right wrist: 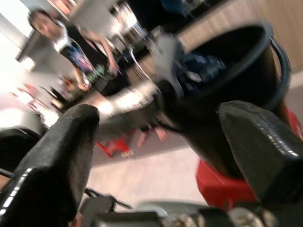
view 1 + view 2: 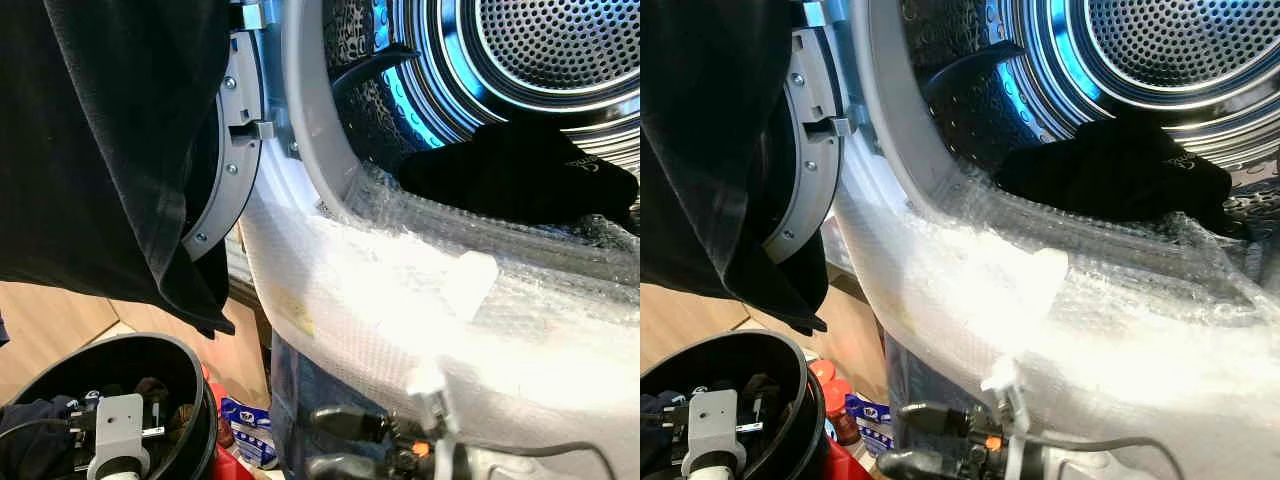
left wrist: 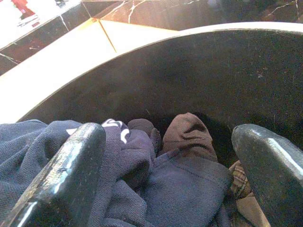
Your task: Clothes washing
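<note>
With its left hand (image 3: 165,189) hanging open over the navy clothes (image 3: 142,189) in the black bucket (image 2: 170,360) and a dark garment (image 2: 520,175) lying in the drum (image 2: 560,60), the robot is keeping that hand clear of the door's plastic wrap (image 2: 420,300); the right hand (image 1: 156,156) is also open.

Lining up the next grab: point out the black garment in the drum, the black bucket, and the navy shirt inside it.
black garment (image 2: 520,170), left eye view, its middle.
black bucket (image 2: 196,385), left eye view, its rim.
navy shirt (image 3: 184,189), left wrist view, a front fold.
</note>
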{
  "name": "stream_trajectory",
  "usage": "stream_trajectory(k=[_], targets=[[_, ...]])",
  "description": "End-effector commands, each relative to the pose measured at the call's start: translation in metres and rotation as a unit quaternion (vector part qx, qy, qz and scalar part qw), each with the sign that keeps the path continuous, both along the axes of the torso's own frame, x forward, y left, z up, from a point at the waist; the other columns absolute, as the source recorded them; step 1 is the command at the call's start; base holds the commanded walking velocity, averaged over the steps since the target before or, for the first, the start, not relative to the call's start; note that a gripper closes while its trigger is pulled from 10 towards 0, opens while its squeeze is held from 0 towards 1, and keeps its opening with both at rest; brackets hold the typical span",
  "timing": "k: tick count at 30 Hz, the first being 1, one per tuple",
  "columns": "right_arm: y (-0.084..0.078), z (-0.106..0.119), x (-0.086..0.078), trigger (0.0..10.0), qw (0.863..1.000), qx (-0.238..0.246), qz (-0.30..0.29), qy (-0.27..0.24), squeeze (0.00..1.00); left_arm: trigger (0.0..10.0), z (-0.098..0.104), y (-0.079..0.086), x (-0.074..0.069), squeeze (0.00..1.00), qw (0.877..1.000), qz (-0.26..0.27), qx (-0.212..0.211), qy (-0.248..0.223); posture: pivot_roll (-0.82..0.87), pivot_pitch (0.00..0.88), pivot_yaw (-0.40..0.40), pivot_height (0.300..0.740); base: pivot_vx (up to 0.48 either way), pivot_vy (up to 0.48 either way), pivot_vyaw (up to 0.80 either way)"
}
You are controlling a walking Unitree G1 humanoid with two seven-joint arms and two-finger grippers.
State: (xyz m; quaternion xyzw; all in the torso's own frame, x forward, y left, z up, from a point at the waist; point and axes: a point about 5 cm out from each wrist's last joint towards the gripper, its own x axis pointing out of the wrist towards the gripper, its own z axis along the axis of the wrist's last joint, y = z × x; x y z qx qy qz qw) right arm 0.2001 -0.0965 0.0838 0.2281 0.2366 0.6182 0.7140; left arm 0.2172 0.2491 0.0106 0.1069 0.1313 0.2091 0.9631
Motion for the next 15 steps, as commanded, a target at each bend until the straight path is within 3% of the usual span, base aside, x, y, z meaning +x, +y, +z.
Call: stream_trajectory(k=[1,2,3,4,6,8,9,10,12,13,14,15], targets=[[-0.004,-0.032,0.004,10.0,0.996,-0.082,-0.026,0.005,0.0,10.0,-0.024,-0.006,-0.016,0.0,0.998,0.004,-0.019,0.061,0.0,0.047,-0.033,0.74,0.0,0.0,0.0],[-0.004,-0.032,0.004,10.0,0.996,-0.082,-0.026,0.005,0.0,10.0,-0.024,-0.006,-0.016,0.0,0.998,0.004,-0.019,0.061,0.0,0.047,-0.033,0.74,0.0,0.0,0.0],[-0.006,-0.044,0.007,10.0,0.992,-0.115,-0.042,0.007,0.0,10.0,-0.024,-0.007,-0.016,0.0,0.998,0.003,-0.019,0.062,0.0,0.047,-0.033,0.74,0.0,0.0,0.0],[-0.016,-0.074,0.012,10.0,0.978,-0.186,-0.09,0.039,0.0,10.0,-0.025,-0.007,-0.016,0.0,0.998,0.002,-0.02,0.062,0.0,0.046,-0.035,0.74,0.0,0.0,0.0],[-0.019,-0.083,0.013,10.0,0.971,-0.207,-0.108,0.05,0.0,10.0,-0.025,-0.007,-0.016,0.0,0.998,0.002,-0.02,0.062,0.0,0.046,-0.034,0.74,0.0,0.0,0.0],[-0.027,-0.1,0.014,10.0,0.954,-0.246,-0.148,0.087,0.0,10.0,-0.025,-0.007,-0.016,0.0,0.998,0.002,-0.02,0.063,0.0,0.046,-0.032,0.74,0.0,0.0,0.0],[-0.033,-0.113,0.015,10.0,0.932,-0.282,-0.195,0.114,0.0,10.0,-0.025,-0.008,-0.016,0.0,0.998,0.002,-0.02,0.063,0.0,0.046,-0.032,0.74,0.0,0.0,0.0],[-0.035,-0.119,0.015,10.0,0.923,-0.294,-0.212,0.132,0.0,10.0,-0.025,-0.007,-0.016,0.0,0.998,0.002,-0.02,0.063,0.01,0.044,-0.032,0.74,0.0,0.0,0.0],[-0.037,-0.129,0.01,10.0,0.91,-0.32,-0.218,0.15,0.0,10.0,-0.025,-0.007,-0.015,0.0,0.998,0.002,-0.02,0.062,0.01,0.043,-0.03,0.74,0.0,0.0,0.0],[-0.039,-0.139,0.002,10.0,0.896,-0.352,-0.216,0.163,0.0,10.0,-0.024,-0.005,-0.014,0.0,0.998,0.003,-0.019,0.061,0.02,0.043,-0.029,0.74,0.0,0.0,0.0],[-0.039,-0.139,0.002,10.0,0.896,-0.352,-0.216,0.163,0.0,10.0,-0.024,-0.005,-0.014,0.0,0.998,0.003,-0.019,0.061,0.02,0.043,-0.029,0.74,0.0,0.0,0.0],[-0.04,-0.147,-0.002,10.0,0.883,-0.37,-0.224,0.181,0.0,10.0,-0.022,-0.004,-0.012,0.0,0.998,0.003,-0.017,0.059,0.02,0.043,-0.029,0.74,0.0,0.0,0.0]])
